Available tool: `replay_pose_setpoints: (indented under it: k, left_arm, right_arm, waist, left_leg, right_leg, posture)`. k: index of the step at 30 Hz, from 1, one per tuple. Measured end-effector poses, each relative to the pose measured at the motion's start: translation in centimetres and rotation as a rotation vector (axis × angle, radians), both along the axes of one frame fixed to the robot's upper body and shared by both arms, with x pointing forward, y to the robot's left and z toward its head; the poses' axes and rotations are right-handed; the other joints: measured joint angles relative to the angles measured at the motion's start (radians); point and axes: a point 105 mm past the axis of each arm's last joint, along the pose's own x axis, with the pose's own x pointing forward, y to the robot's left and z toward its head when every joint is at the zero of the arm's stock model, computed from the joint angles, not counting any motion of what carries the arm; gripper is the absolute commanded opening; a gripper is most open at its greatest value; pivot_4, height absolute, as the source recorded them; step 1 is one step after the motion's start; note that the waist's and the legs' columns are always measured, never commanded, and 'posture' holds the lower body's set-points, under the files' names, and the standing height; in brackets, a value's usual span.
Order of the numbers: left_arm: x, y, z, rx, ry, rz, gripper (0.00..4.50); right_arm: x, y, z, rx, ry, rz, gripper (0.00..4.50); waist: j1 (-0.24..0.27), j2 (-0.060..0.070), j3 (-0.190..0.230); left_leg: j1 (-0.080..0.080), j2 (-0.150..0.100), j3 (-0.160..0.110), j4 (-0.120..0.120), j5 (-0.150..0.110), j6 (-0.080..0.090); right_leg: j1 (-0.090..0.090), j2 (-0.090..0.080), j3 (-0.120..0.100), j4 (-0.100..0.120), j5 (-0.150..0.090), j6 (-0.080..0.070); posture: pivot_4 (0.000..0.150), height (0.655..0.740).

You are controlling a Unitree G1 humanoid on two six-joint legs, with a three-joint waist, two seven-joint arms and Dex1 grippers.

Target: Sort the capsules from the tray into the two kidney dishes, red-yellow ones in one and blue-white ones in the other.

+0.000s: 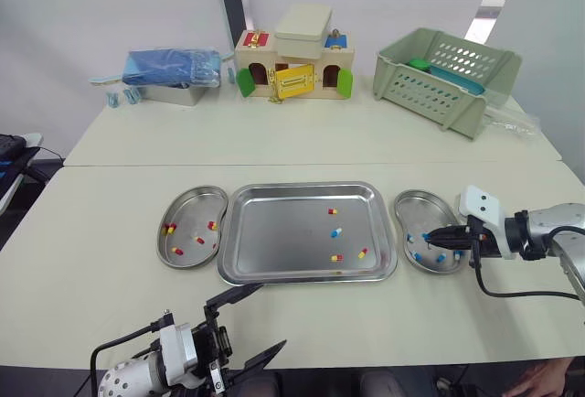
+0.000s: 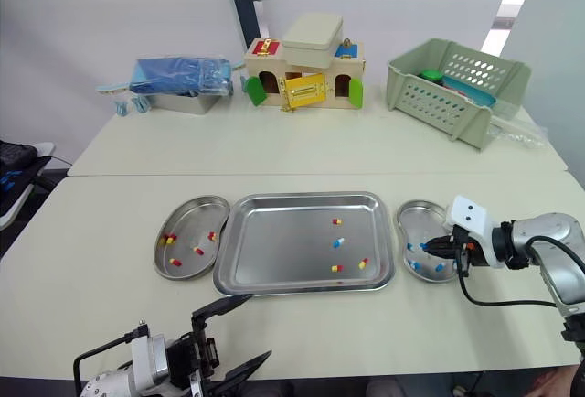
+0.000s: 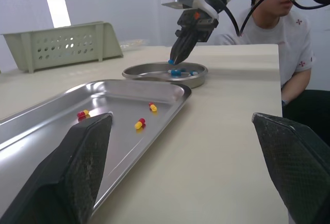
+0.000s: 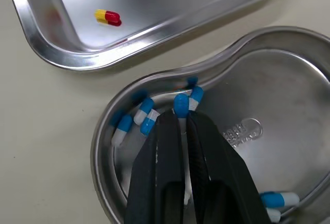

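While the right arm (image 1: 547,229) reaches in low over the cream bench (image 1: 110,232), right gripper (image 4: 181,115) sits in the right-hand steel kidney dish (image 4: 289,146), clamped on a blue-white capsule (image 4: 180,104): long axis along the fingers (image 4: 165,152), blue end out; left gripper (image 1: 271,318) spread wide.

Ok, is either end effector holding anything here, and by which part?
The right end effector pinches a blue-white capsule over the right kidney dish, blue end protruding beyond its tips. Left end effector is open, empty.
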Motion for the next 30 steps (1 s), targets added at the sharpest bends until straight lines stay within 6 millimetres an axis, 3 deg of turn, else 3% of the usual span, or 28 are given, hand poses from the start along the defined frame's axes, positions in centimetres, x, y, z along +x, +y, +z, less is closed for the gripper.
replay_pose_setpoints:
  k: [16,21,30]
  left_arm:
    - [-0.9,0.7,-0.7,0.001,0.046,0.048,4.50]
    - [-0.6,0.8,-0.5,-0.006,0.037,0.071,4.50]
    - [0.2,3.3,0.7,0.005,0.045,0.260,4.50]
  right_arm:
    - [-0.3,-0.9,-0.5,-0.015,0.033,-0.025,4.47]
    - [-0.2,-1.2,0.5,0.030,0.012,-0.038,4.47]
    - [-0.1,-5.1,1.9,0.179,-0.001,-0.148,4.47]
  waist:
    - [0.003,0.000,0.000]
    - [0.003,0.000,0.000]
    - [0.003,-0.002,0.001]
  left_leg:
    - [0.000,0.000,0.000,0.000,0.000,0.000]
    - [0.000,0.000,0.000,0.000,0.000,0.000]
    - [0.000,0.000,0.000,0.000,0.000,0.000]
  right_leg:
    - [0.000,0.000,0.000,0.000,0.000,0.000]
    - [0.000,0.000,0.000,0.000,0.000,0.000]
    - [0.001,0.000,0.000,0.000,0.000,0.000]
  posture:
    - [0.150,0.7400]
    - [0.150,0.7400]
    - [0.150,0.7400]
